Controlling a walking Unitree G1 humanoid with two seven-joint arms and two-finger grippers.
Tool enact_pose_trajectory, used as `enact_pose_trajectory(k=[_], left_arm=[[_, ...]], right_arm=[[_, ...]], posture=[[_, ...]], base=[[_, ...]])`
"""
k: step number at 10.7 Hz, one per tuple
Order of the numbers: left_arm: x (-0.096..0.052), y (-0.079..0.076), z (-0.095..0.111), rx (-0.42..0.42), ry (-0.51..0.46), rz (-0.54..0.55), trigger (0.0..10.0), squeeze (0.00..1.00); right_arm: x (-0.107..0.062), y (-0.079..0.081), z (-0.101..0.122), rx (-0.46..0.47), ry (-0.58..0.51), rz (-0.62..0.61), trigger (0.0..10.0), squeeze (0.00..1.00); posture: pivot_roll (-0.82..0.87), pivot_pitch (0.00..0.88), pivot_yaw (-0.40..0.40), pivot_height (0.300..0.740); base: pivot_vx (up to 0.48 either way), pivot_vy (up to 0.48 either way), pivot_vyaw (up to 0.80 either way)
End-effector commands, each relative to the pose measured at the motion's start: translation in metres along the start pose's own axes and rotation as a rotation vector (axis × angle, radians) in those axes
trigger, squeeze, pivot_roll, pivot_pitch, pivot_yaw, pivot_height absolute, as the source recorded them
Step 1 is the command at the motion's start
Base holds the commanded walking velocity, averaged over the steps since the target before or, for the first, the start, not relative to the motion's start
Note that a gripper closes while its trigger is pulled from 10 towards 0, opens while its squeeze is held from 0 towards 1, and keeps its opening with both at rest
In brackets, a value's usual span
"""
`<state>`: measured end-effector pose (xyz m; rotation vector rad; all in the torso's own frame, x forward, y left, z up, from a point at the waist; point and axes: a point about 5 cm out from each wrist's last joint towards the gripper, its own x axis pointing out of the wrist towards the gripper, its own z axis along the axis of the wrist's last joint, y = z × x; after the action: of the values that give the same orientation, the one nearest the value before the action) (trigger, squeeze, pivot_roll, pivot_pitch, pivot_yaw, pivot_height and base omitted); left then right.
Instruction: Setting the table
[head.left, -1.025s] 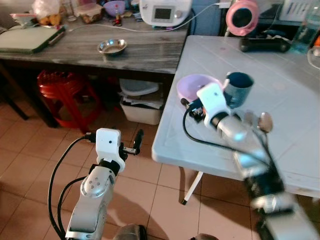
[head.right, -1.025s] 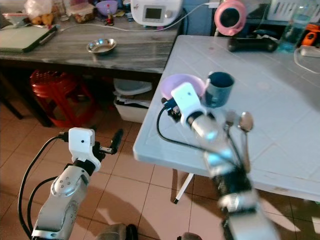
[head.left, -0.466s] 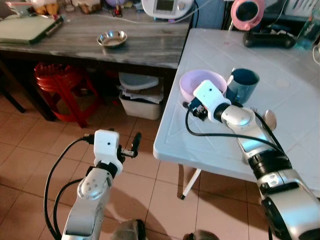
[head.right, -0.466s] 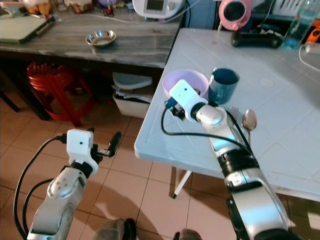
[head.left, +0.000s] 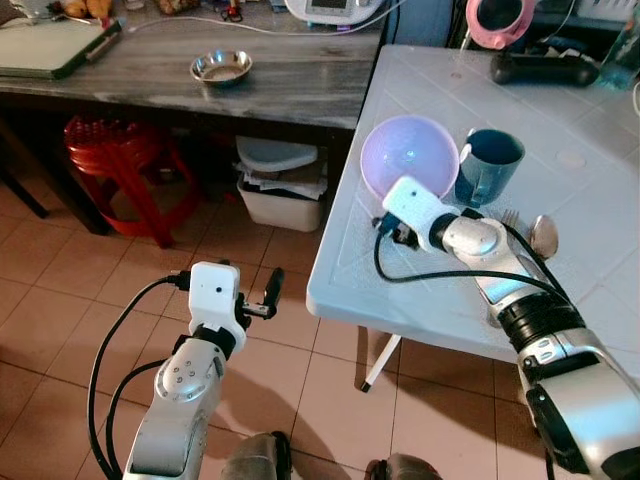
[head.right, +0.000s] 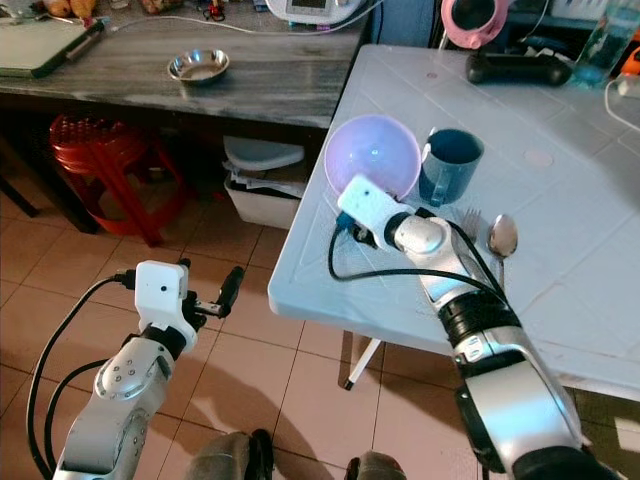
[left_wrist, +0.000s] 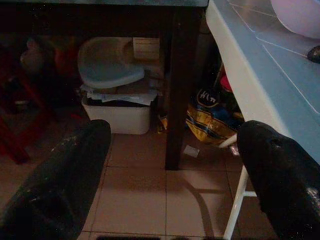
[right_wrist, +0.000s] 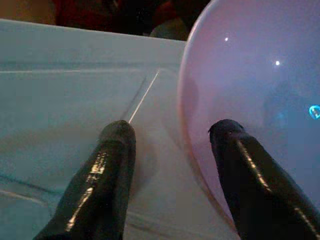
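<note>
A purple bowl (head.left: 408, 155) stands tilted up on the white table (head.left: 590, 150) near its left edge, with its inside facing me. My right gripper (right_wrist: 172, 131) straddles its near rim, one finger (right_wrist: 235, 150) inside the bowl (right_wrist: 250, 75) and the other outside, and is still open around it. Right of the bowl a dark teal cup (head.left: 490, 165) stands upright. A fork (head.left: 506, 216) and a spoon (head.left: 541, 233) lie just behind my right forearm. My left gripper (head.left: 268, 290) hangs open over the tiled floor, left of the table.
A grey wooden counter (head.left: 300, 90) at the left carries a small steel bowl (head.left: 221, 66). A red stool (head.left: 115, 150) and a white bin (head.left: 280, 190) sit under it. A pink round object (head.left: 497, 20) and a dark item stand at the table's far end.
The purple bowl, flat on the table before, now stands tipped up with its rim between my right gripper's open fingers. My view has shifted slightly. The left arm has stayed put.
</note>
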<state>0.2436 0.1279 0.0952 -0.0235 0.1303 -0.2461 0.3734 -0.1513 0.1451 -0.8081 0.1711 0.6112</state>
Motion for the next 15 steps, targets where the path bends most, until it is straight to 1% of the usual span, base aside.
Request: enact_pose_trajectory(k=[1, 3, 5, 9, 12, 13, 14, 15], left_arm=[[-0.002, 0.002, 0.001, 0.005, 0.003, -0.002, 10.0, 0.00], [-0.001, 0.002, 0.002, 0.006, 0.004, -0.002, 10.0, 0.00], [0.001, 0.002, 0.002, 0.006, 0.004, -0.003, 10.0, 0.00], [0.003, 0.001, 0.002, 0.001, 0.002, -0.001, 10.0, 0.00], [0.005, 0.003, 0.002, 0.002, 0.002, 0.016, 10.0, 0.00], [0.005, 0.004, 0.002, 0.007, 0.000, 0.026, 10.0, 0.00], [0.005, 0.006, 0.002, 0.016, -0.004, 0.054, 10.0, 0.00], [0.006, 0.008, 0.002, 0.017, -0.005, 0.081, 10.0, 0.00]], right_arm=[[0.000, -0.004, 0.002, -0.040, 0.003, -0.006, 0.0, 0.00], [-0.001, -0.007, 0.000, -0.069, 0.003, -0.029, 0.0, 0.00], [-0.001, -0.007, -0.002, -0.128, -0.001, -0.032, 0.0, 0.00], [-0.003, -0.009, -0.003, -0.170, -0.017, -0.052, 0.0, 0.00], [-0.003, -0.007, -0.002, -0.180, -0.034, -0.054, 0.0, 0.00], [-0.003, -0.007, 0.004, -0.193, -0.077, -0.074, 0.0, 0.00], [-0.006, -0.006, 0.016, -0.184, -0.174, -0.118, 0.0, 0.00], [-0.012, -0.001, 0.029, -0.167, -0.285, -0.163, 0.0, 0.00]], posture=[[0.01, 0.127, 0.069, 0.740], [0.01, 0.125, 0.068, 0.740], [0.01, 0.118, 0.068, 0.740], [0.00, 0.105, 0.065, 0.740], [0.01, 0.099, 0.065, 0.740], [0.01, 0.095, 0.064, 0.740], [0.01, 0.085, 0.060, 0.740], [0.01, 0.076, 0.057, 0.740]], base=[[0.000, 0.000, 0.00], [0.000, 0.000, 0.00], [0.000, 0.000, 0.00], [0.000, 0.000, 0.00], [0.000, 0.000, 0.00], [0.000, 0.000, 0.00], [0.000, 0.000, 0.00], [0.000, 0.000, 0.00]])
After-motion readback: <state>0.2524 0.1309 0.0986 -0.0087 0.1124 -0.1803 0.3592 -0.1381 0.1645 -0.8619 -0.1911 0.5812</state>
